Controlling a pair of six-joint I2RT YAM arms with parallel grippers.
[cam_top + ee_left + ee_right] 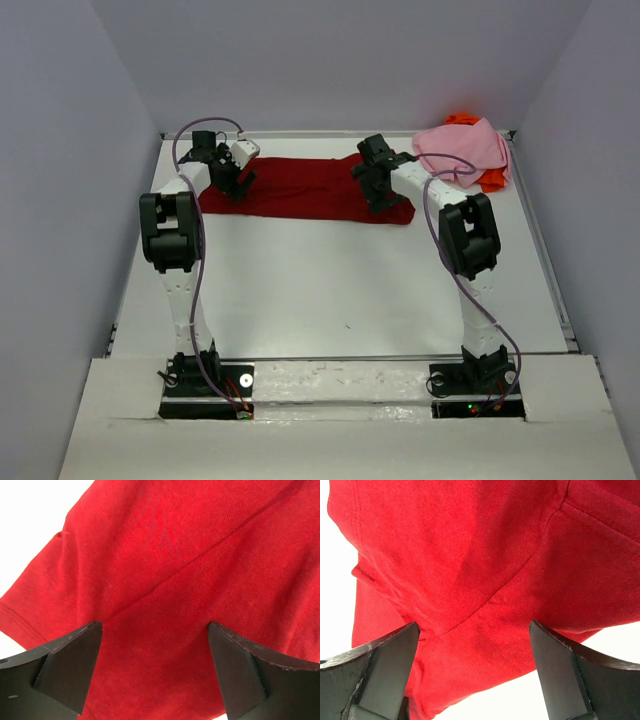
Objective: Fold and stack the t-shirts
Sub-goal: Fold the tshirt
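White table (330, 290) bears dark red t-shirt (300, 190), left hand (155, 626) and right hand (474, 626) wide over it

L arm (176, 232) goes up from its base at 7 o'clock of top view, elbow high, forearm reaching fwd toward 12, wrist bent down. L hand (228, 186) is at approx 10 o'clock, tips pointing down, fingers (65, 670) spread wide, no grip. R arm (468, 236) roughly mirrors it from 5 o'clock, elbow high, forearm angled inward toward 11. R hand (378, 198) is at approx 1 o'clock, tips down, also spread wide, no grip. Hands well apart, L at 9 o'clock of R.
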